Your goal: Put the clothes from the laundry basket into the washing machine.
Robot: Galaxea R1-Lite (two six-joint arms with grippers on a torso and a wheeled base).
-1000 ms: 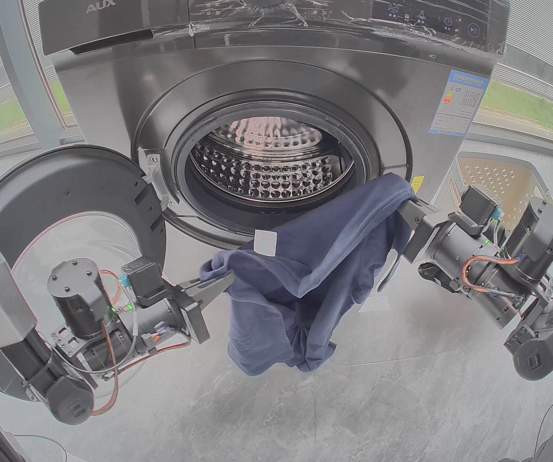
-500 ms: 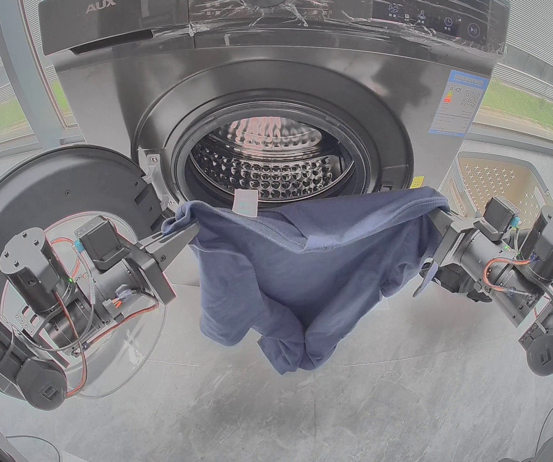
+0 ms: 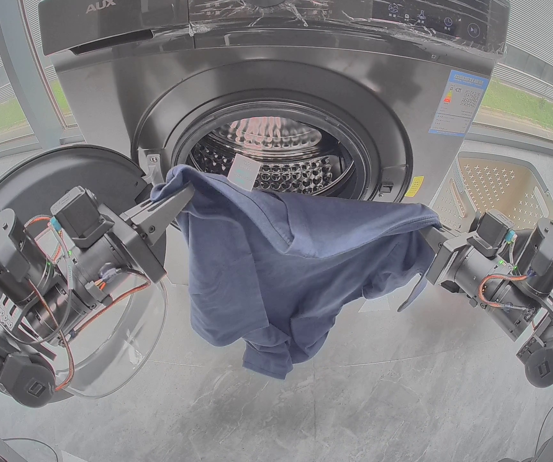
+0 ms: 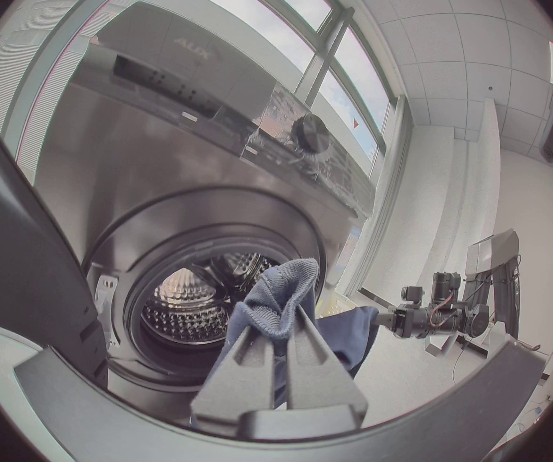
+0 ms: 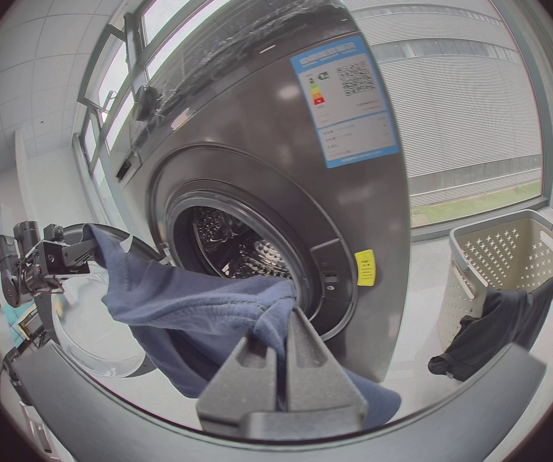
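Left jaws higher, nearer washing machine (image 3: 129,97), blue shirt (image 3: 302,251) raised

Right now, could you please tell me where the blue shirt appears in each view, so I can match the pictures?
Head view: the blue shirt hangs stretched between left tool and right tool, before the drum opening.
Left wrist view: its bunched corner sits pinched in the left tool, beside the drum opening.
Right wrist view: it spans from the right tool past the drum opening.
Shared landmark: the drum opening.
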